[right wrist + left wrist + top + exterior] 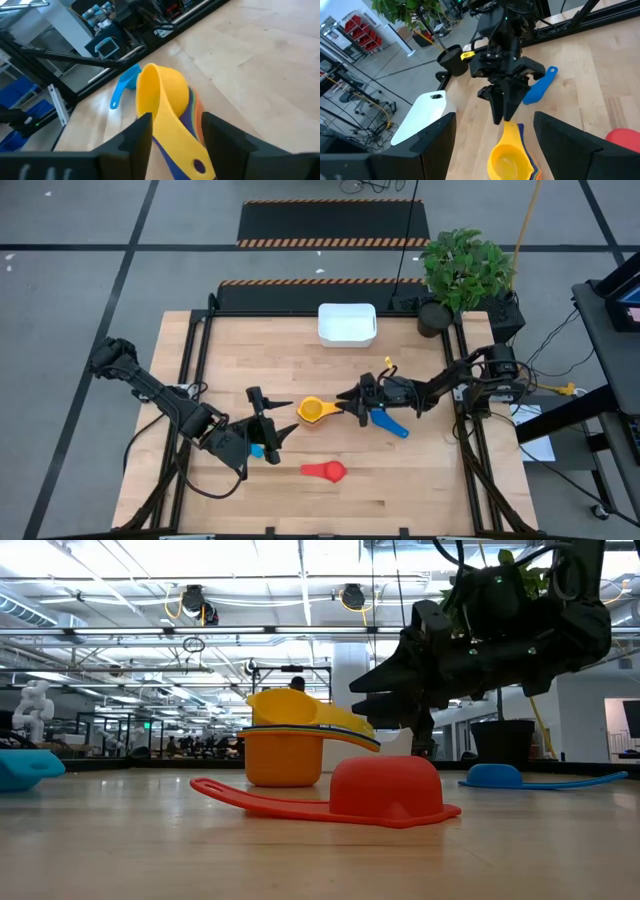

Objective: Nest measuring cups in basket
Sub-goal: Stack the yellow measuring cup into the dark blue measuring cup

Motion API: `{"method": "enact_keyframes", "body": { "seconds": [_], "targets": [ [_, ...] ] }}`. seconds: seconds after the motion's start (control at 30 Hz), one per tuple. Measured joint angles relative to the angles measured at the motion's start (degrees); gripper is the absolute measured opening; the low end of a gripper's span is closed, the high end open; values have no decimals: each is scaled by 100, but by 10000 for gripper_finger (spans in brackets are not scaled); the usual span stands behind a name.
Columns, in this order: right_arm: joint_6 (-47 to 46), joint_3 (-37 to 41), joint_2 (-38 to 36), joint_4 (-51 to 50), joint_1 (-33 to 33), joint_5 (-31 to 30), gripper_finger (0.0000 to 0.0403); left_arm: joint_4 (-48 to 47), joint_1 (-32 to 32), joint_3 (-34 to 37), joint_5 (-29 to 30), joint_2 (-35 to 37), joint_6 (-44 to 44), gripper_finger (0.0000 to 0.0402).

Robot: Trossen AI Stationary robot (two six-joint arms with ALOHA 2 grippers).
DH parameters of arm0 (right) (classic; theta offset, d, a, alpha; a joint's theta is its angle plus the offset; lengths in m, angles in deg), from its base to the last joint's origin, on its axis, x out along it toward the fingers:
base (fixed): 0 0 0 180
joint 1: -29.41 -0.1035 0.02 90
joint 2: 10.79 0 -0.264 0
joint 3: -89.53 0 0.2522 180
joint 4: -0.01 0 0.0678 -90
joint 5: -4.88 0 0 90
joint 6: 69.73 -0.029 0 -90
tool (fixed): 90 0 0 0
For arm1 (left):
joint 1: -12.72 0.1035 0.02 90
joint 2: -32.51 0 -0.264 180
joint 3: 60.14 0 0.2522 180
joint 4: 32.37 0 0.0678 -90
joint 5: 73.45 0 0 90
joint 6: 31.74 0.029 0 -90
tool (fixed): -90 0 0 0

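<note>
A nested stack of cups (312, 410), yellow on top with dark blue and orange under it, stands at the table's middle. My right gripper (352, 402) is part open at its handles, also seen in the low view (375, 715). My left gripper (268, 426) is open, left of the stack and facing it (495, 137). A light blue cup (258, 450) lies on the table by the left gripper. The red cup (327, 471) lies upside down on its rim (385, 790). The dark blue cup (390, 424) lies beside the right gripper. The white basket (347, 324) sits at the far edge. My right gripper has the stacked handles (176, 142) between its two fingers, near their free ends. The fingers come level from the table's right side, along the handles. The orange bottom cup (285, 762) rests on the table, and the yellow top cup (295, 705) is tipped, bowl side raised.
A black pot with a green plant (462, 275) stands at the table's far right corner, right of the basket. Bare wood lies between the stack and the basket and along the near edge. Black frame rails (205, 330) border the table.
</note>
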Motion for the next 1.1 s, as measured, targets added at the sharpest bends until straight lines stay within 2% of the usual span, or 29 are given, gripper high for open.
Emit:
{"method": "enact_keyframes", "body": {
  "seconds": [0.2, 0.43, 0.53, 0.63, 0.73, 0.83, 0.93, 1.1],
  "targets": [
    [72, 0, 0, -28, 17, 2, 195, -1, 0, 0, 0, 0, -16, 269],
    [293, -62, 0, -67, -17, 22, 201, -2, 0, 0, -145, 0, -44, 269],
    [502, -426, 0, -306, -186, 15, 201, -3, 0, 0, -149, 0, -31, 269],
    [922, -1133, 0, -1337, -433, 18, 196, -5, 0, 0, -149, 0, -29, 269],
    [1534, -1926, 0, -2802, -625, -29, 175, -5, 0, 0, -149, 0, -31, 269],
    [2011, -2438, 0, -3659, -717, -455, 139, -5, -8, 0, -149, 0, -168, 269],
    [2362, -2586, 0, -3677, -752, -744, 99, -59, -77, 0, -147, 0, -385, 269],
    [2571, -2610, -2, -3731, -566, -727, 40, -201, -252, 0, -151, 0, -718, 269]
  ]
}}
